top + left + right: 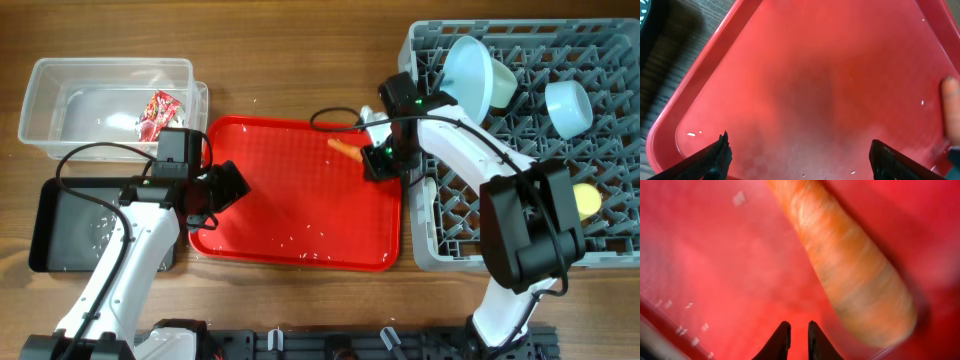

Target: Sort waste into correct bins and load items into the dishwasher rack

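A small orange carrot (344,147) lies on the red serving tray (290,215) near its far right corner. It fills the right wrist view (850,275). My right gripper (374,163) is just right of the carrot, low over the tray. Its fingers (799,340) are shut with only a thin gap and nothing between them, the carrot beside them. My left gripper (236,184) hangs over the tray's left part, wide open and empty (799,152). The clear tub (45,95) holds the red-and-clear wrapper (158,113). The black tray (50,215) sits below it.
The grey dishwasher rack (520,235) on the right holds a light blue plate (468,72), pale blue bowls (566,105) and a yellow cup (586,200). A small white thing (370,120) shows behind my right arm. Crumbs dot the red tray.
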You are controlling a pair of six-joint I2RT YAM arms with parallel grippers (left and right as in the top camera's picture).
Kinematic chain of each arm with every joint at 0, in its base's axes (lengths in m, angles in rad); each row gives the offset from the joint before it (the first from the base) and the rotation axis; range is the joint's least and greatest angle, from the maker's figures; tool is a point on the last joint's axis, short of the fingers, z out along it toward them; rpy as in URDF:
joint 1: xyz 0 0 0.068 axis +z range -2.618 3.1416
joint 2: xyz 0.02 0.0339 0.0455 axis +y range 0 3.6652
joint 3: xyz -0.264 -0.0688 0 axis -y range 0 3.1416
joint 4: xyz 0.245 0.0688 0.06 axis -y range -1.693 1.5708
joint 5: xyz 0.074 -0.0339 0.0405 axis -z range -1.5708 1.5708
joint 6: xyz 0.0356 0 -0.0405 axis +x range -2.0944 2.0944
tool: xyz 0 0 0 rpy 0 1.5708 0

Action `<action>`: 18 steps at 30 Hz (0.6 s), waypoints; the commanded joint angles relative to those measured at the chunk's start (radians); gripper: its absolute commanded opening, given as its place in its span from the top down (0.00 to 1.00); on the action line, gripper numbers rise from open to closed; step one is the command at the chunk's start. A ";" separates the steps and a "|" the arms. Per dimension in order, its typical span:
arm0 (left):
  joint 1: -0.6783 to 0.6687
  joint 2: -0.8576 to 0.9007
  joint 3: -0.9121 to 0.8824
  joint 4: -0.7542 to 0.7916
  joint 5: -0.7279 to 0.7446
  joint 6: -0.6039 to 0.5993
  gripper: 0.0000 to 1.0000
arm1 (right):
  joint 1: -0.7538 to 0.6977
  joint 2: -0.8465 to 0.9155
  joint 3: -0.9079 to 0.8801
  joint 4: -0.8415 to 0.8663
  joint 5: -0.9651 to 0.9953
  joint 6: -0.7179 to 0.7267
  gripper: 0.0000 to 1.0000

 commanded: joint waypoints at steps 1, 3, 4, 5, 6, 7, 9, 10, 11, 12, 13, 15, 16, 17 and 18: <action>0.005 0.003 0.001 0.004 0.009 -0.006 0.11 | -0.001 -0.110 0.002 0.020 -0.045 -0.014 0.83; 0.005 0.003 0.001 0.004 0.009 -0.006 0.11 | -0.001 -0.190 0.001 0.057 0.087 0.056 0.83; 0.005 0.003 0.001 0.004 0.009 -0.006 0.11 | -0.001 -0.212 0.001 0.071 0.149 0.074 0.83; 0.005 0.003 0.001 0.004 0.009 -0.006 0.11 | -0.001 -0.217 0.001 0.077 0.185 0.074 0.83; 0.005 0.003 0.001 0.004 0.009 -0.006 0.10 | -0.001 -0.214 0.001 0.072 0.187 0.074 0.83; 0.005 0.003 0.001 0.004 0.009 -0.006 0.10 | -0.001 -0.203 0.000 0.062 0.187 0.085 0.83; 0.005 0.003 0.001 0.003 0.009 -0.006 0.10 | -0.001 -0.159 -0.015 0.075 0.242 0.166 0.83; 0.005 0.003 0.001 0.004 0.009 -0.006 0.10 | -0.001 -0.141 -0.023 0.089 0.243 0.177 0.83; 0.005 0.003 0.001 0.004 0.009 -0.006 0.10 | -0.001 -0.117 -0.030 0.100 0.235 0.178 0.83; 0.005 0.003 0.001 0.004 0.009 -0.006 0.10 | -0.001 -0.082 -0.036 0.107 0.235 0.185 0.83; 0.005 0.003 0.001 0.004 0.009 -0.006 0.09 | 0.000 -0.058 -0.038 0.106 0.235 0.185 0.83; 0.005 0.003 0.001 0.004 0.009 -0.006 0.10 | 0.005 -0.026 -0.038 0.110 0.236 0.184 0.83; 0.005 0.003 0.001 0.004 0.009 -0.006 0.10 | 0.011 -0.007 -0.038 0.114 0.236 0.185 0.83; 0.005 0.003 0.001 0.004 0.009 -0.006 0.10 | 0.016 0.005 -0.038 0.117 0.236 0.185 0.83; 0.005 0.003 0.001 0.004 0.009 -0.006 0.09 | 0.023 0.016 -0.038 0.117 0.211 0.178 0.83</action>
